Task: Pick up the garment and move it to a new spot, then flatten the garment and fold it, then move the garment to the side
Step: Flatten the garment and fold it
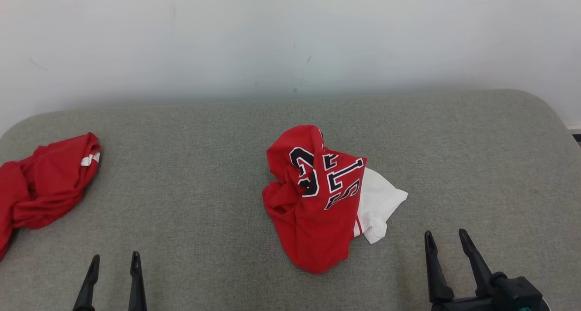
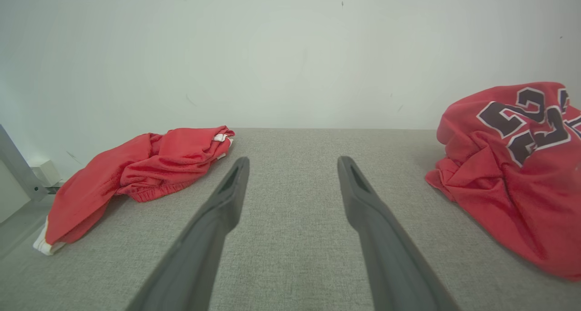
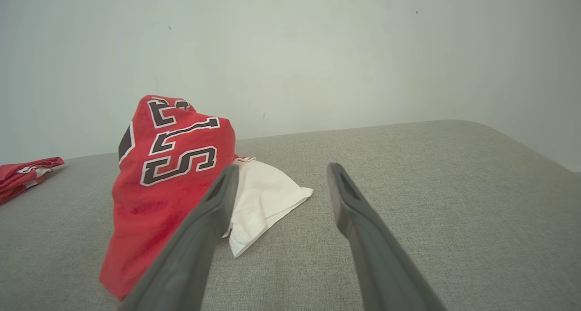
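At the lower left of the head view the left gripper has its jaws spread wide and empty, the two dark fingers pointing up the frame above bare grey fabric. At the lower right, the right gripper stands the same way, jaws released and holding nothing. Both hang over the grey cloth-covered worktop.

Just up and to the left of the right gripper lies the garment, a crumpled red jersey with dark, white-edged lettering, heaped near the middle of the frame. A white section of it spills out on its right side, towards the right gripper but not touching it. In the right wrist view the left finger crosses in front of that white cloth.

At the far left edge of the head view a second red garment with white trim lies bunched, well apart from the first. A pale wall fills the top of the frame.
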### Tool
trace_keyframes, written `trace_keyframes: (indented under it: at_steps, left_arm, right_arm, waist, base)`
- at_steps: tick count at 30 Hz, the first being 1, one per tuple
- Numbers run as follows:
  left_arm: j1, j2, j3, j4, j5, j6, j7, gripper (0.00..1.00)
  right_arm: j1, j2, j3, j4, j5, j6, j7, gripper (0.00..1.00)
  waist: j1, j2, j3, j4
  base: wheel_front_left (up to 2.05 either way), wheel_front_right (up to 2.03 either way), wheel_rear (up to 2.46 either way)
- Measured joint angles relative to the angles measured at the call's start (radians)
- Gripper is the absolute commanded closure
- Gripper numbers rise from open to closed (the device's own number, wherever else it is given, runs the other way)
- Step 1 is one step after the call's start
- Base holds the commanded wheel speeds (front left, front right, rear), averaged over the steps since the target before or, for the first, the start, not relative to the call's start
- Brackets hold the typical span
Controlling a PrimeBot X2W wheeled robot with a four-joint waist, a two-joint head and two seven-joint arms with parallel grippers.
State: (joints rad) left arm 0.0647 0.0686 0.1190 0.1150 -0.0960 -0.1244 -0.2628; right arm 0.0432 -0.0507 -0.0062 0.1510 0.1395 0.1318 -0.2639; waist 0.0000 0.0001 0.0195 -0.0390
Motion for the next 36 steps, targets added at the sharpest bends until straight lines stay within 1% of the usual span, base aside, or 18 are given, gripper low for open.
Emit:
trace_keyframes:
  at_steps: [8,36]
  left_arm:
    - [-0.001,-0.003,0.007,0.000,0.016,-0.005,0.000,0.00]
    - [-0.002,-0.001,0.005,0.006,0.015,-0.007,0.000,0.00]
  right_arm:
    - [0.001,0.000,0.000,0.003,0.000,0.000,0.000,0.00]
    - [0.002,0.000,0.000,0.009,0.001,0.000,0.000,0.00]
  waist:
    - [0.0000,0.0000,0.000,0.004]
    - [0.0000,0.0000,0.002,0.005]
  base:
    - [0.00,0.00,0.00]
    - [0.00,0.00,0.00]
